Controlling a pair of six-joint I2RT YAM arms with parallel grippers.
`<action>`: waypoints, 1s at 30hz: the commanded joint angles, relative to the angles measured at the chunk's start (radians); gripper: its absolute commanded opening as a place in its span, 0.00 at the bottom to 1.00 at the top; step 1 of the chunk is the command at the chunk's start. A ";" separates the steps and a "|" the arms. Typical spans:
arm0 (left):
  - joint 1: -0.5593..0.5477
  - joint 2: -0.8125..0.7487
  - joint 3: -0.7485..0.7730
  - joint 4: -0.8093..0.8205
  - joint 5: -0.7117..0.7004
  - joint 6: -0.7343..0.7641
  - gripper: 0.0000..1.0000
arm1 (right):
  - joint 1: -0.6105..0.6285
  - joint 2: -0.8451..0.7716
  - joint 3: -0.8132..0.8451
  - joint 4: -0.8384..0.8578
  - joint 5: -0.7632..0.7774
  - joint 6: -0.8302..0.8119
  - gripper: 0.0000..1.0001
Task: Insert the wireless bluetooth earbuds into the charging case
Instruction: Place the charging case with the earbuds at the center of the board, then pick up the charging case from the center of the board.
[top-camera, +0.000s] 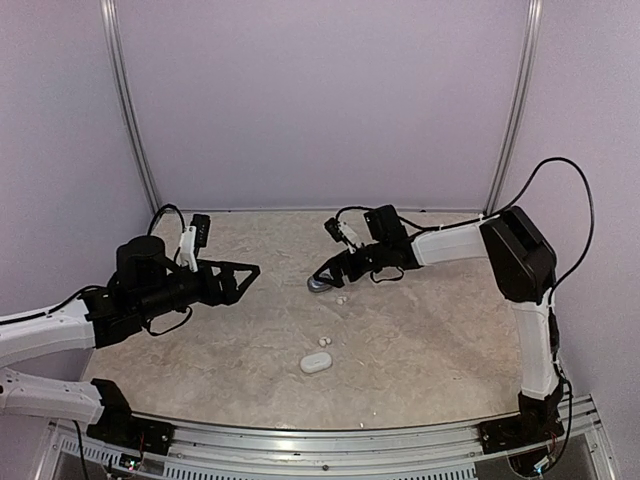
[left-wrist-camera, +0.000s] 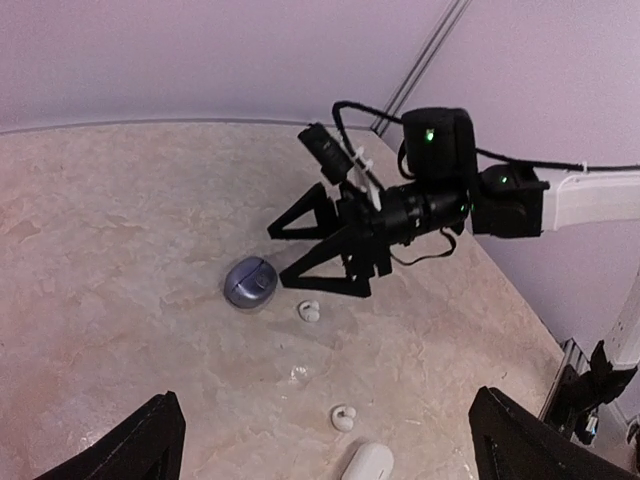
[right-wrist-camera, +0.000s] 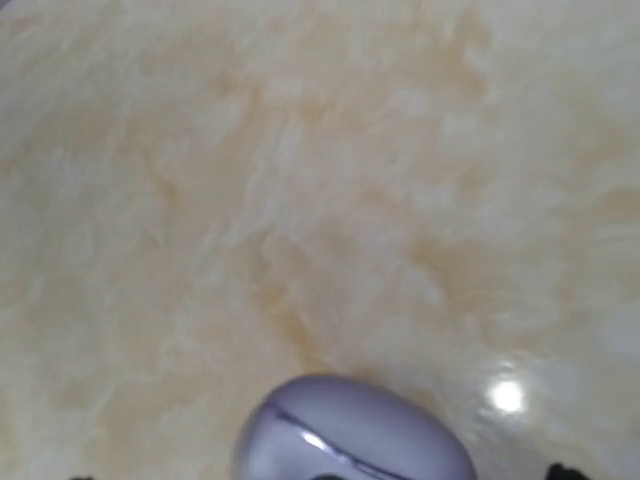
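Note:
A closed lavender-grey case (top-camera: 318, 286) lies mid-table; it also shows in the left wrist view (left-wrist-camera: 248, 281) and fills the bottom of the right wrist view (right-wrist-camera: 350, 430). My right gripper (top-camera: 321, 274) is open, its fingertips right at the case without gripping it (left-wrist-camera: 277, 258). One cream-white earbud (top-camera: 341, 298) lies beside the case (left-wrist-camera: 309, 311). A second one (top-camera: 323, 342) lies next to a closed white case (top-camera: 315, 362); both show in the left wrist view (left-wrist-camera: 343, 417), (left-wrist-camera: 368, 463). My left gripper (top-camera: 243, 274) is open and empty, above the table to the left. The dark grey earbuds are not in view.
Purple walls with metal corner posts (top-camera: 130, 110) enclose the table on three sides. A metal rail (top-camera: 330, 450) runs along the near edge. The right arm's black cable (top-camera: 575, 190) loops above its elbow.

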 joint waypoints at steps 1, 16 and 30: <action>-0.077 0.021 -0.085 0.070 -0.024 0.124 0.99 | -0.014 -0.200 -0.092 0.030 0.050 -0.048 0.99; -0.324 0.385 -0.086 0.242 -0.037 0.414 0.86 | -0.019 -0.822 -0.662 0.214 0.153 -0.061 1.00; -0.401 0.691 0.022 0.258 -0.109 0.585 0.71 | -0.019 -1.084 -0.906 0.200 0.008 0.075 1.00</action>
